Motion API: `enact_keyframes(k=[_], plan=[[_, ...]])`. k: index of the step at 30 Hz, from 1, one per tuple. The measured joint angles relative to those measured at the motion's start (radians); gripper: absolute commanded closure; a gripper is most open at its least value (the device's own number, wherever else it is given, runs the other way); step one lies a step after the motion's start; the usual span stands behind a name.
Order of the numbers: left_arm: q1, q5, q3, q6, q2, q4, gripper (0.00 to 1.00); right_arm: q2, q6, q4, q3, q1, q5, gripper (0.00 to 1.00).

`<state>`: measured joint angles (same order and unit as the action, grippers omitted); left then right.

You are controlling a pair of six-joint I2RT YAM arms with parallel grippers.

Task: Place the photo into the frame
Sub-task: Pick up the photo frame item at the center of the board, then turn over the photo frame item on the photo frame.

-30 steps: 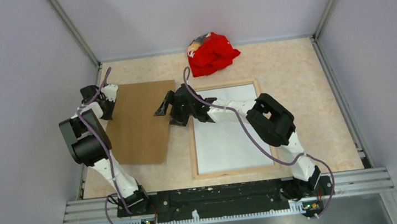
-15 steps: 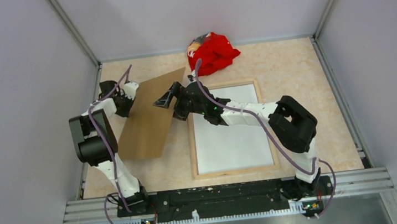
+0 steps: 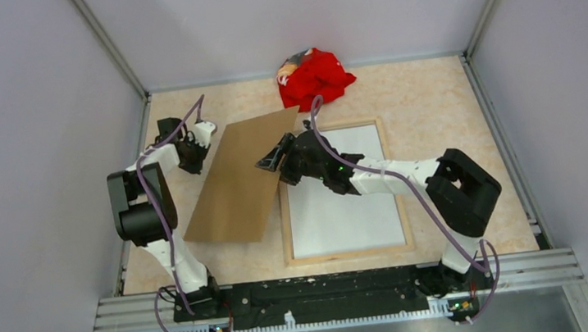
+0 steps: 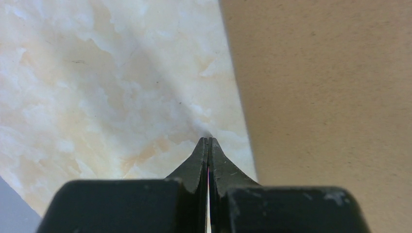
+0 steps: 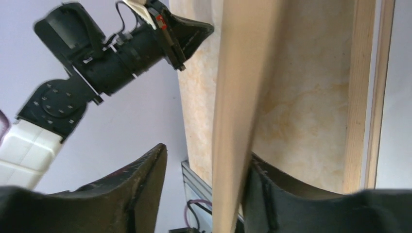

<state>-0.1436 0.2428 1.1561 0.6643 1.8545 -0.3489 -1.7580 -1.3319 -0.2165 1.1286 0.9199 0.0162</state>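
**Colleague:** Where is the photo now?

**Me:** I think it is the white sheet that lies inside the frame, white back up. I cannot see the printed side. The frame lies face down on the desk, and its long side runs from my bases toward the far edge.

**Colleague:** Which hand is closer to it?

**Me:** My right hand is closer. It is at the far left corner of the frame. Its jaws are apart and stand on both sides of the right edge of the brown board. One finger touches the board and the other has a gap to it, so I judge that it is not clamped.

**Colleague:** And the other one?

**Me:** My left hand is clenched with nothing inside. Its tips point down toward the desk, just beside the far left edge of the board.

**Colleague:** How does the board lie?

**Me:** It lies left of the frame and is tilted. Its long axis goes roughly along the long side of the frame, only a little turned. The frame is to the right of my right hand, so I believe the board must travel to the right, over the photo. A red cloth lies beyond the frame, apart from it.
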Motion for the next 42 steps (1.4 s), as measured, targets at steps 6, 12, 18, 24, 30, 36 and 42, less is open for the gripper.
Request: enact_keyframes(k=[6,12,18,24,30,36,42], plan=[[0.001,0.007,0.003,-0.013,-0.004,-0.013,0.65,0.039,0.020,0.036,-0.002,0.000,0.032,1.00],[0.000,0.024,0.038,-0.036,-0.061,-0.150,0.01,0.043,0.027,0.122,0.008,-0.008,0.045,1.00],[0.023,0.130,0.155,-0.052,-0.279,-0.294,0.01,0.043,0.058,0.192,0.092,-0.031,0.025,1.00],[0.024,0.279,0.201,-0.002,-0.591,-0.288,0.01,0.044,0.071,0.232,0.232,-0.103,-0.048,1.00],[0.024,0.527,0.145,0.171,-0.826,-0.377,0.01,0.087,0.026,0.224,0.254,-0.230,-0.095,1.00],[0.024,0.638,-0.009,0.414,-1.053,-0.470,0.01,0.162,-0.021,0.270,0.254,-0.335,-0.098,1.00],[0.025,0.708,-0.107,0.595,-1.110,-0.472,0.01,0.225,-0.089,0.294,0.254,-0.367,-0.129,1.00]])
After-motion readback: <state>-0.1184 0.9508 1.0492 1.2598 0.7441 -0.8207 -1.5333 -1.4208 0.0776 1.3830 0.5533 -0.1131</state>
